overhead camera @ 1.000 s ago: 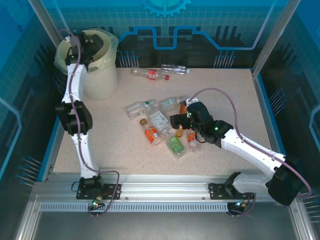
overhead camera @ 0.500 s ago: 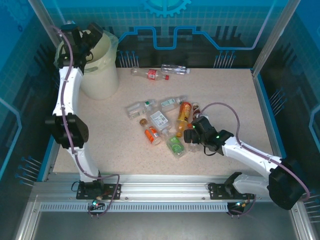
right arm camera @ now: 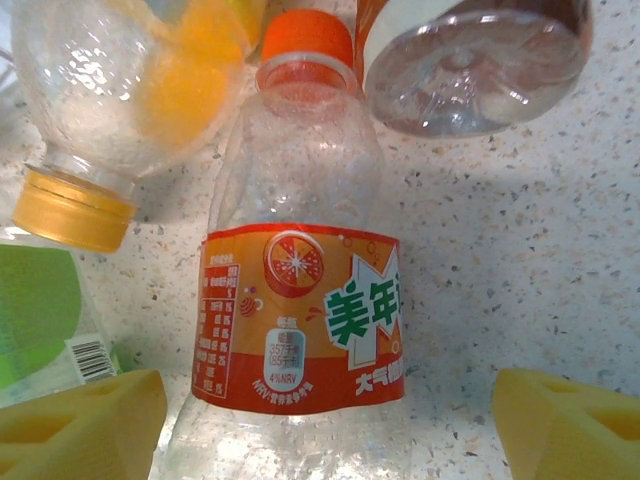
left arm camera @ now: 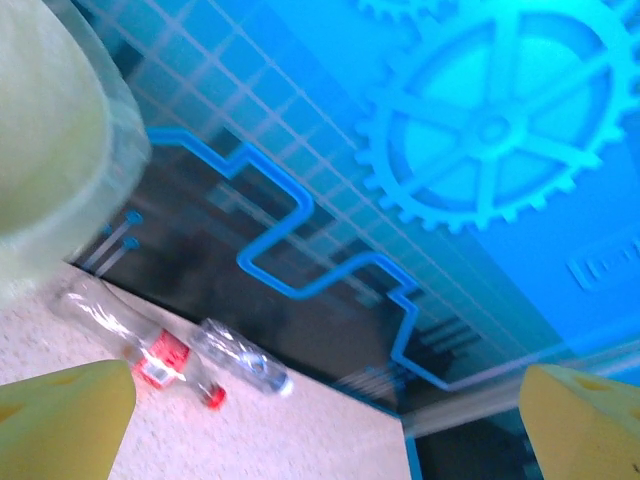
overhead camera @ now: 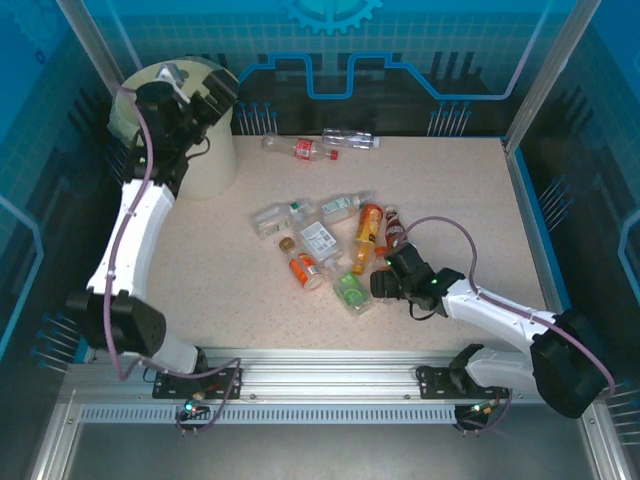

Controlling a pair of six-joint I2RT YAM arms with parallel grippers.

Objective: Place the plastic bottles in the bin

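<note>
The right hand (right arm camera: 330, 392) sits low over the pile, its yellow pads (right arm camera: 80, 420) standing apart on either side of an orange-labelled bottle (right arm camera: 300, 320). A gap shows at 3 and at 9 o'clock, so nothing is held yet. The bottle lies flat on the counter (right arm camera: 520, 250), with its cap (right arm camera: 307, 40) toward 12 o'clock.

The grip line falls across the lower body, which is thin, clear and round. A squeeze there could buckle it or send it squirting out toward 12 or 6 o'clock.

Crowding is the other risk. A green-labelled bottle (right arm camera: 35, 310) lies just beside the 9 o'clock pad, so that pad may land on it or pinch both together. A yellow-capped bottle (right arm camera: 95, 110) at 10 o'clock and a clear-based bottle (right arm camera: 470, 55) at 1 o'clock lie close against the target's neck. A lift could drag them or set them rolling.

The left hand (left arm camera: 325, 410), wide open and empty, hangs by the bin (overhead camera: 212, 160) at the counter's 10 o'clock corner. A carry to the bin might meet that arm.
</note>
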